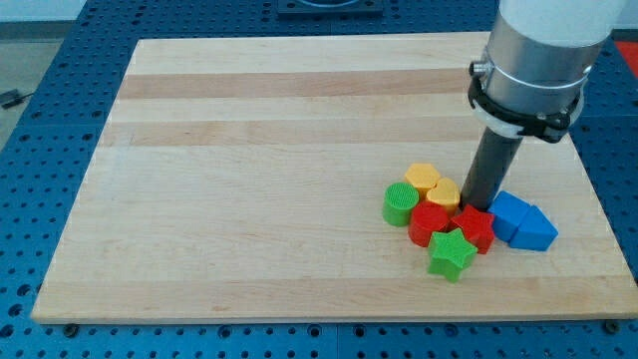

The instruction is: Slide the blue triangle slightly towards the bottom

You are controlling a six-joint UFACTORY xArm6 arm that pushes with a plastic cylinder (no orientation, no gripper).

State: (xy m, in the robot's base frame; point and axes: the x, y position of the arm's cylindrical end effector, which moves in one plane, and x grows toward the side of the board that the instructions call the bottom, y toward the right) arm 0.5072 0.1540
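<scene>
1. Tabletop [249,150]: pale wood board; all blocks bunched at lower right, rest bare.
2. Arm: comes in from view's top right. The tool is just a plain rod, no jaws to open or close, holding nothing. My tip [477,208] sits inside the cluster, btwn yellow blocks and blue blocks, just above the red star.
3. Blue cube [508,213]: touching blue triangle's left side.
4. Blue triangle [535,229]: task block, far right of cluster, near tabletop's right edge, to the right of and slightly below my tip.
5. Others: red cylinder-ish block [429,221], red star [475,228], green star [451,254], green cylinder [400,203], two yellow blocks [423,178], [444,192].
6. Progress: looks not yet started; tip isn't above the triangle. Judgement: must get to its top side w/o dragging the cube, then short push down.
</scene>
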